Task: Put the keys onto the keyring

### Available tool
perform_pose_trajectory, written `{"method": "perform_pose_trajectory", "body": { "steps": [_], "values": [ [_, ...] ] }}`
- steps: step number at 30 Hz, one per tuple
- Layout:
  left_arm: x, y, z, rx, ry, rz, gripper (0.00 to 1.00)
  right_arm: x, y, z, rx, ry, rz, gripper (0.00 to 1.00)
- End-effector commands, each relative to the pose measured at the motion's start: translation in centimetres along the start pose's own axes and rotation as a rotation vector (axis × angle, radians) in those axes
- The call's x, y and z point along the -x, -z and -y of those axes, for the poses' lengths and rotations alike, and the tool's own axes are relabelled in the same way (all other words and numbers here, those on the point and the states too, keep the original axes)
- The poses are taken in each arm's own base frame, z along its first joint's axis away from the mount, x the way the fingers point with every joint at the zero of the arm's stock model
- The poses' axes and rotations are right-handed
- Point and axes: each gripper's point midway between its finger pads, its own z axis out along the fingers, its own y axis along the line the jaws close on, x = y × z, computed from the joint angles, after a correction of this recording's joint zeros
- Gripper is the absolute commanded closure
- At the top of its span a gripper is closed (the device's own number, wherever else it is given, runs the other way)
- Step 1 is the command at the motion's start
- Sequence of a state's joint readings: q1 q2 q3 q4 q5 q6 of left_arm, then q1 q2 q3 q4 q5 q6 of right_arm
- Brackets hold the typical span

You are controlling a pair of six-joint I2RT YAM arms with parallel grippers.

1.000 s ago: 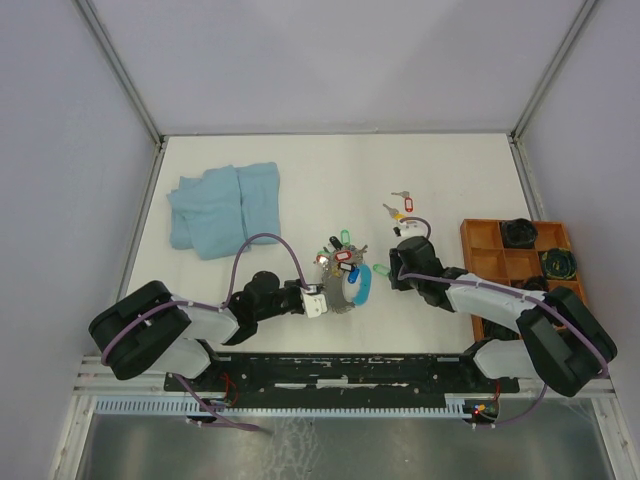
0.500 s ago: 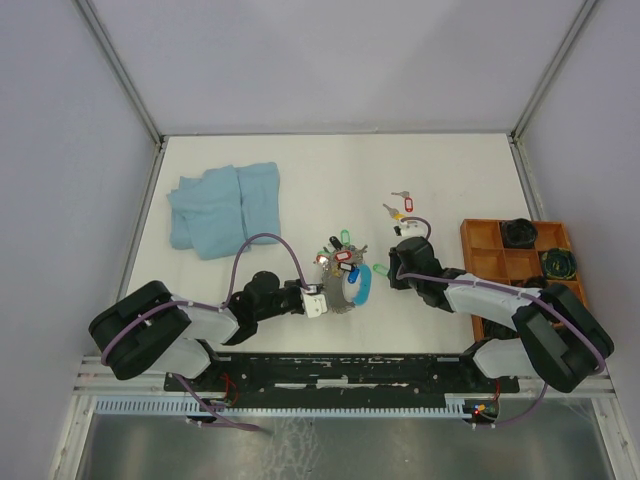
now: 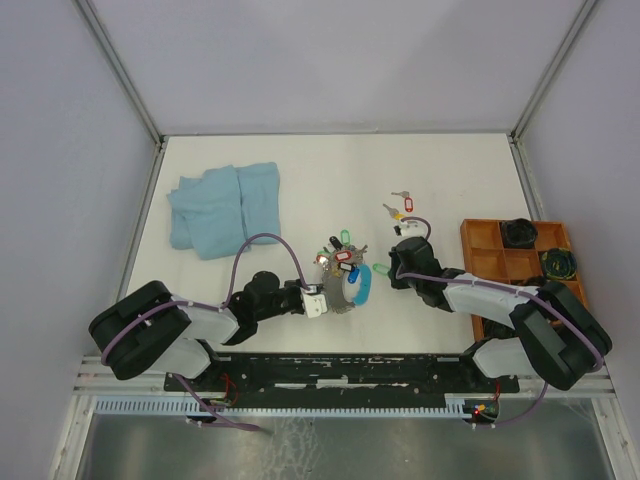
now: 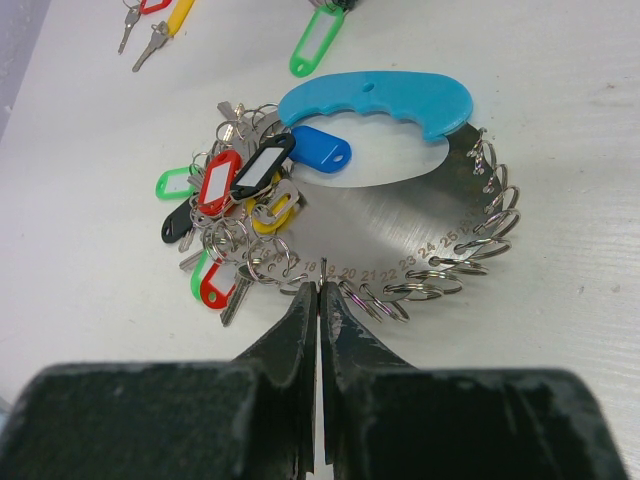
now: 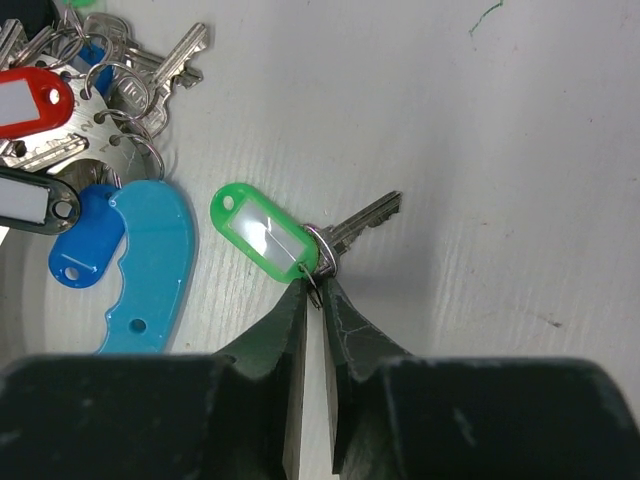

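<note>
The left wrist view's top edge is cutting off the yellow-tagged key (image 4: 178,15). The fingertips (image 5: 290,322) of the right gripper (image 5: 318,296) are hiding part of the ring (image 5: 323,262) on the green-tagged key (image 5: 262,235).

The green key (image 5: 262,233) lies flat, its small ring pinched between the tips of the right gripper (image 5: 318,293), blade pointing away to the right. The keyring (image 4: 400,235), a steel disc with a blue handle and wire loops round its rim, lies flat with its edge at the tips of the left gripper (image 4: 320,297). Tagged keys (image 4: 235,215) are heaped just ahead to the left.
</note>
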State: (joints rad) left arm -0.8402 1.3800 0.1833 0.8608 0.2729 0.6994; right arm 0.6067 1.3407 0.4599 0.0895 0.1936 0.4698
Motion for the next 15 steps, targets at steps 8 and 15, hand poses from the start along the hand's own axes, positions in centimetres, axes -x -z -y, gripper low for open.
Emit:
{"method": "perform_pose_trajectory", "body": {
  "steps": [8, 15],
  "values": [
    [2.7, -0.4, -1.4, 0.033, -0.008, 0.095, 0.97, 0.8, 1.0, 0.1, -0.008, 0.025, 0.001, 0.95],
    [2.9, -0.4, -1.5, 0.036, -0.005, 0.102, 0.97, 3.1, 3.2, -1.7, 0.096, 0.188, -0.026, 0.99]
  ]
}}
